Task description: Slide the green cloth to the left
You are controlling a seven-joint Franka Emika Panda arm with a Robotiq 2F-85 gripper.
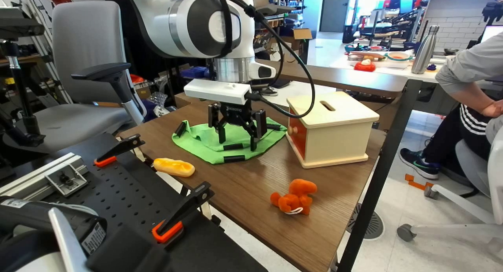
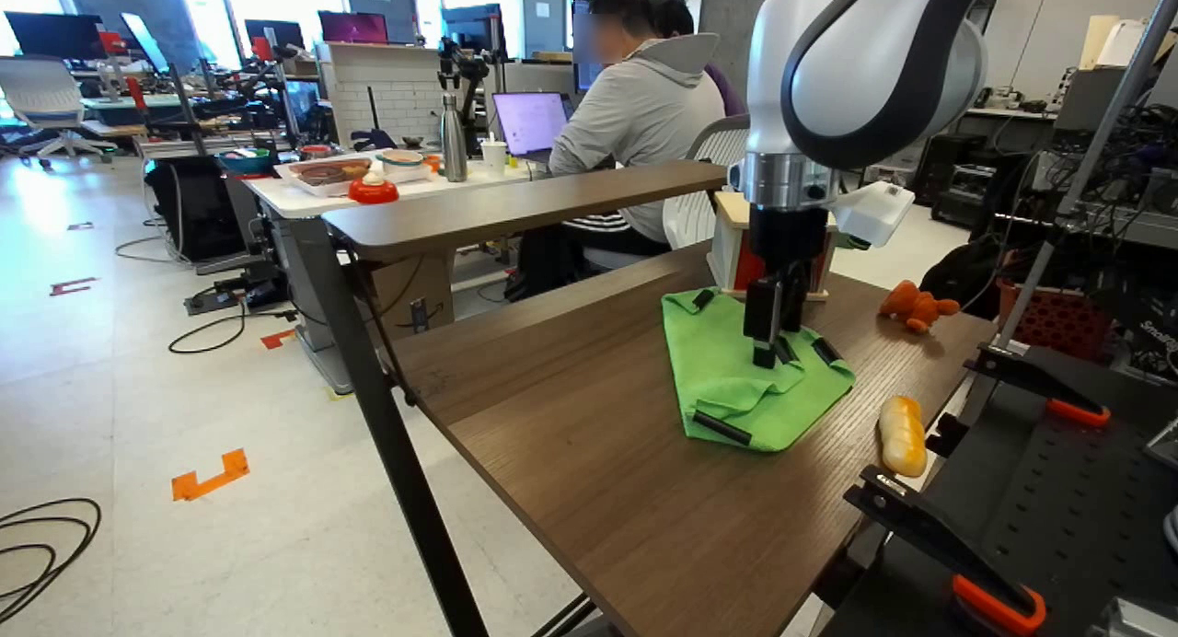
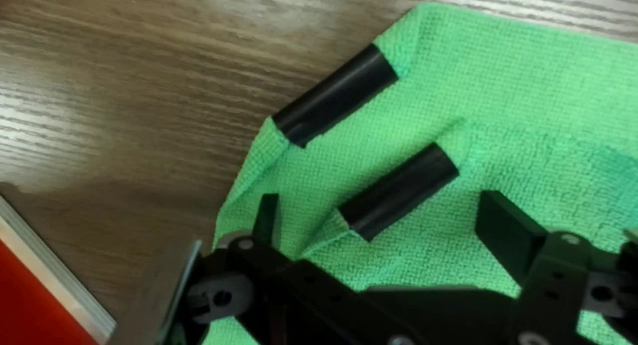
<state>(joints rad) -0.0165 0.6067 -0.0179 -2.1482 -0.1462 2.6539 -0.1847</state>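
The green cloth (image 1: 202, 148) lies rumpled and partly folded over on the wooden table, with several black strips along its edges and fold. It also shows in an exterior view (image 2: 718, 365) and fills much of the wrist view (image 3: 543, 90). My gripper (image 1: 237, 144) points down over the cloth in both exterior views (image 2: 778, 344). In the wrist view the gripper (image 3: 380, 200) is open, its fingers wide apart on either side of one black strip (image 3: 398, 191) on the folded part. Nothing is held. I cannot tell whether the fingertips touch the cloth.
A light wooden box (image 1: 334, 140) with a red front stands beside the cloth; its red side (image 3: 35, 295) shows in the wrist view. An orange plush toy (image 1: 292, 199) and a yellow bread-shaped item (image 1: 173, 167) lie on the table (image 2: 589, 453). Black clamps (image 1: 184, 211) grip the table's edge.
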